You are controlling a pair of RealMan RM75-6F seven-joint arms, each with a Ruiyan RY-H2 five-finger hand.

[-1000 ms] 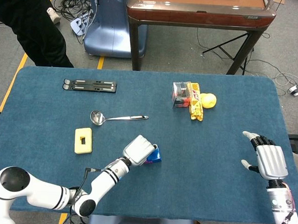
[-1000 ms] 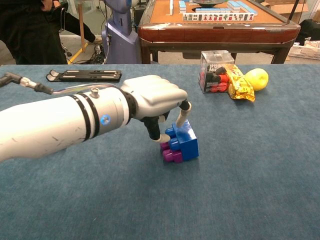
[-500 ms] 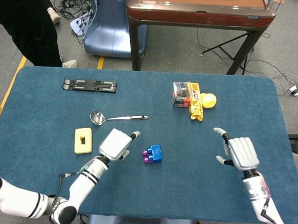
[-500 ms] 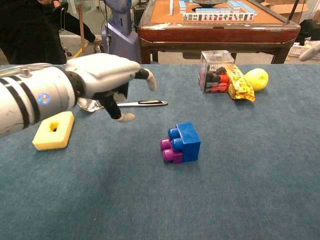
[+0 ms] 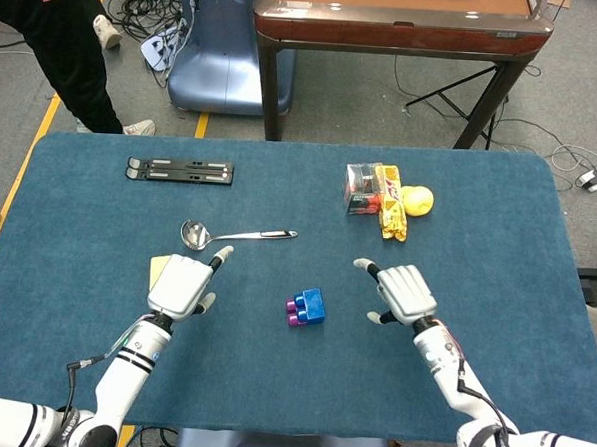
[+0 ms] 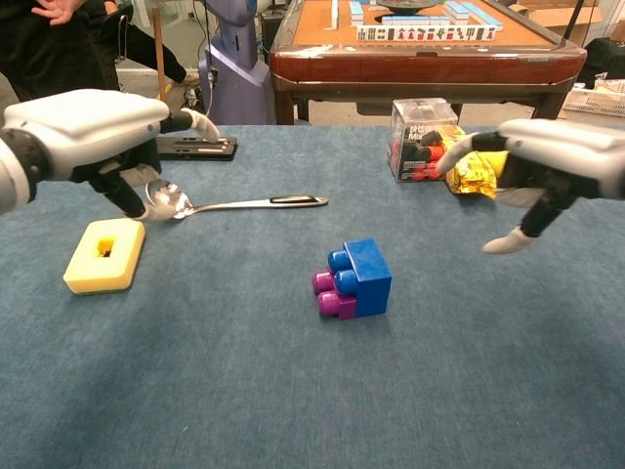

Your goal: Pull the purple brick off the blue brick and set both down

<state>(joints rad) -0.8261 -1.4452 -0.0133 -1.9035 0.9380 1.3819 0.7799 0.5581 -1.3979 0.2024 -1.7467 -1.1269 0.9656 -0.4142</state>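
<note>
The blue brick (image 5: 313,304) (image 6: 367,276) lies on the table's blue cloth with the purple brick (image 5: 294,310) (image 6: 330,295) still joined to its left side. Neither hand touches them. My left hand (image 5: 182,283) (image 6: 93,121) hovers open to the left of the bricks, over the yellow block. My right hand (image 5: 403,292) (image 6: 552,159) hovers open to their right, fingers spread, about a hand's width away.
A yellow block with a square hole (image 6: 104,255) and a metal ladle (image 5: 233,235) (image 6: 229,203) lie at the left. A clear box (image 5: 362,188), a snack packet (image 5: 391,214) and a lemon (image 5: 417,200) sit behind the right hand. A black strip (image 5: 179,169) lies far left.
My left hand let go of the bricks and drew back to the left over the yellow block. My right hand came in from the far right toward the bricks. The bricks stayed put.
</note>
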